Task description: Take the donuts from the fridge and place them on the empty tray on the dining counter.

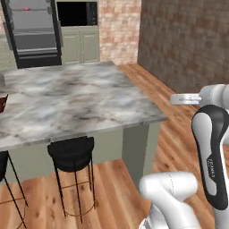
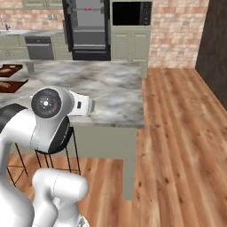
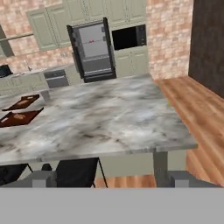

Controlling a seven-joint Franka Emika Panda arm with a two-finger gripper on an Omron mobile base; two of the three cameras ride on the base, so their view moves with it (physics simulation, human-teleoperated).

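The jaws stand spread wide with nothing between them; in the hand view the two finger tips of the gripper (image 3: 111, 178) rise at the bottom edge, well apart, below the near edge of the dining counter (image 3: 109, 118).

The dining counter is a long island with a grey-white marble tabletop on a sage-green base (image 1: 76, 96). A black round bar stool (image 1: 71, 154) on thin wire legs stands tucked under its near edge.

Two dark reddish-brown rectangular trays with raised rims lie at the left end of the tabletop. The nearer tray (image 3: 19, 118) carries a pale pastry; the farther tray (image 3: 25, 102) also holds something pale (too small to identify). Both appear in the right base view at the left edge (image 2: 11, 85) (image 2: 9, 69).

The fridge (image 3: 92, 50) stands against the far wall beyond the counter, black-framed, with its doors swung open and a grey shelved interior exposed (image 2: 88, 26). On an upper shelf sits a small bright pink object (image 1: 26, 8), consistent with the pink-frosted donut (the second donut cannot be made out). It is well apart from the gripper.

A black wall oven (image 2: 131, 13) is set in sage-green cabinets just beside the fridge, next to a brick wall (image 1: 120, 29).
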